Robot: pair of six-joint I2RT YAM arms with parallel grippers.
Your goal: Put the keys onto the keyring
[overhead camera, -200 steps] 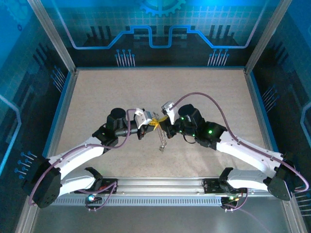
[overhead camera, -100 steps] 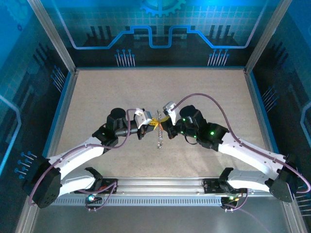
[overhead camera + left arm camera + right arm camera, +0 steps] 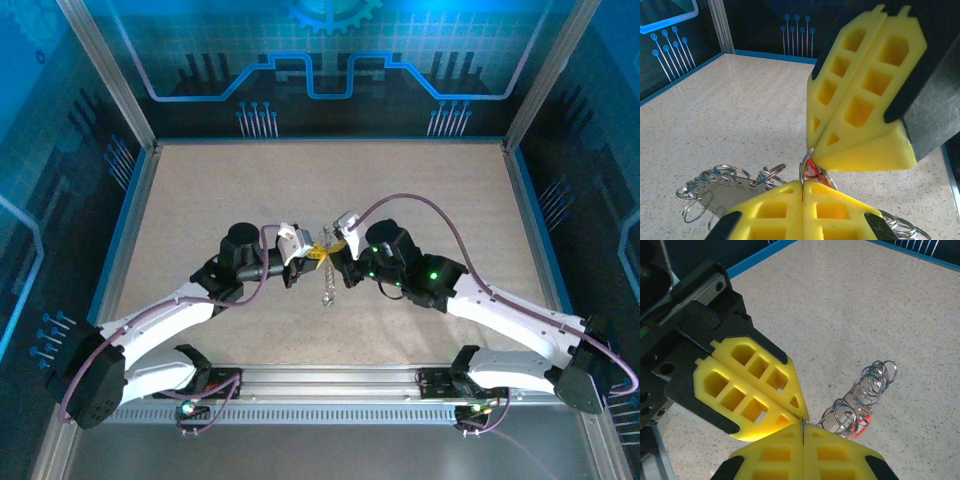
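threading step in hand, by our reading: left hand (image 3: 802, 192) and right hand (image 3: 802, 440) meet tip to tip above the middle of the bench (image 3: 200, 200). each is fully closed, apparently pinching the same thin wire of the keyring (image 3: 867, 387), which dangles coiled toward the bench. a red-headed one of the keys (image 3: 812, 169) sits at the pinch. next move calls for the right hand to open and regrip. the wire's split end is hidden inside the pinch; key count unclear.
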